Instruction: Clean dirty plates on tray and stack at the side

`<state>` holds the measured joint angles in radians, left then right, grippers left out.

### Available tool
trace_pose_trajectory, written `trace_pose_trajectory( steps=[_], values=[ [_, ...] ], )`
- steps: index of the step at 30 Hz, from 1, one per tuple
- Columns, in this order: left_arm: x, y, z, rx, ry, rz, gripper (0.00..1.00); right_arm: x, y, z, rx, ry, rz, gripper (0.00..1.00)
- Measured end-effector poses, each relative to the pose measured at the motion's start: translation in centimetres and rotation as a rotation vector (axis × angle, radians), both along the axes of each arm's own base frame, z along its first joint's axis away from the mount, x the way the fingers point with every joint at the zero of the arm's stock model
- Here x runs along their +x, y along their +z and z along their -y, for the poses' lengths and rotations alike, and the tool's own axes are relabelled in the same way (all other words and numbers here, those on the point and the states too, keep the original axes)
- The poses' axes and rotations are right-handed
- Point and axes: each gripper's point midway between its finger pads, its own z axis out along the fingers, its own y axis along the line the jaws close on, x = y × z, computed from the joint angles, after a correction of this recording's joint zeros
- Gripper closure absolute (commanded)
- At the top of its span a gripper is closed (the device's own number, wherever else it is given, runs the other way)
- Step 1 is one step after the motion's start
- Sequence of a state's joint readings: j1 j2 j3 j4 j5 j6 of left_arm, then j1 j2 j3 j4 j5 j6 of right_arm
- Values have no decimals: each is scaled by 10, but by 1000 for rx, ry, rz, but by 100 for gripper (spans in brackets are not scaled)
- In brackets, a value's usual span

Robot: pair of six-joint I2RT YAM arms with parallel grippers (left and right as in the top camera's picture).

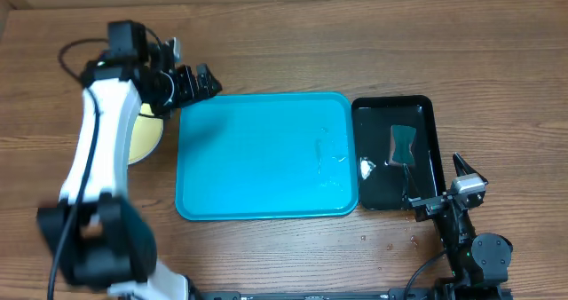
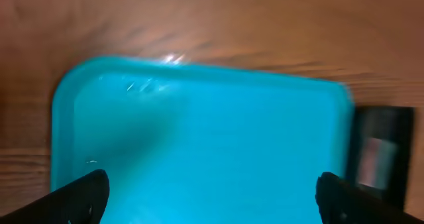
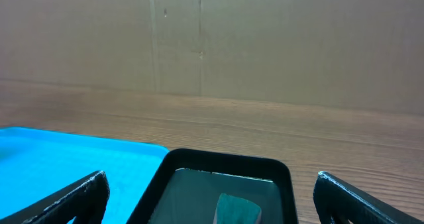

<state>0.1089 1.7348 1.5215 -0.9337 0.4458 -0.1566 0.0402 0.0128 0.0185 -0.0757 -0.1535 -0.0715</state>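
The cyan-blue tray [image 1: 266, 158] lies mid-table with nothing on it but a few wet streaks near its right side. A pale yellow-green plate [image 1: 146, 138] lies on the table left of the tray, partly hidden by my left arm. The white and light cyan plates are not in view. My left gripper [image 1: 197, 82] is open and empty, above the tray's far left corner. In the left wrist view the open fingers [image 2: 212, 197] frame the tray [image 2: 199, 131]. My right gripper [image 1: 448, 192] is open and empty near the black tray's front right corner.
A glossy black tray [image 1: 395, 105] sits right of the blue tray and holds a teal sponge [image 1: 405, 142] and a small white scrap [image 1: 366, 167]. It also shows in the right wrist view [image 3: 225, 163]. Small crumbs [image 1: 390, 243] lie on the table in front.
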Motion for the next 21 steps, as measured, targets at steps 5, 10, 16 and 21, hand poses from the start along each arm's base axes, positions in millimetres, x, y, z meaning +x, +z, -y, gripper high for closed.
trace_pose_trajectory(
  steps=[5,10,16,21],
  values=[
    [-29,98,10,25,-19,259,0,0,0,0,0,0,0,0],
    [-74,177,15,46,-20,490,0,0,0,0,0,0,0,0],
    [-130,238,20,67,-21,699,0,0,0,0,0,0,1,0],
    [-158,256,22,74,-21,768,0,0,0,0,0,0,1,0]
  ],
)
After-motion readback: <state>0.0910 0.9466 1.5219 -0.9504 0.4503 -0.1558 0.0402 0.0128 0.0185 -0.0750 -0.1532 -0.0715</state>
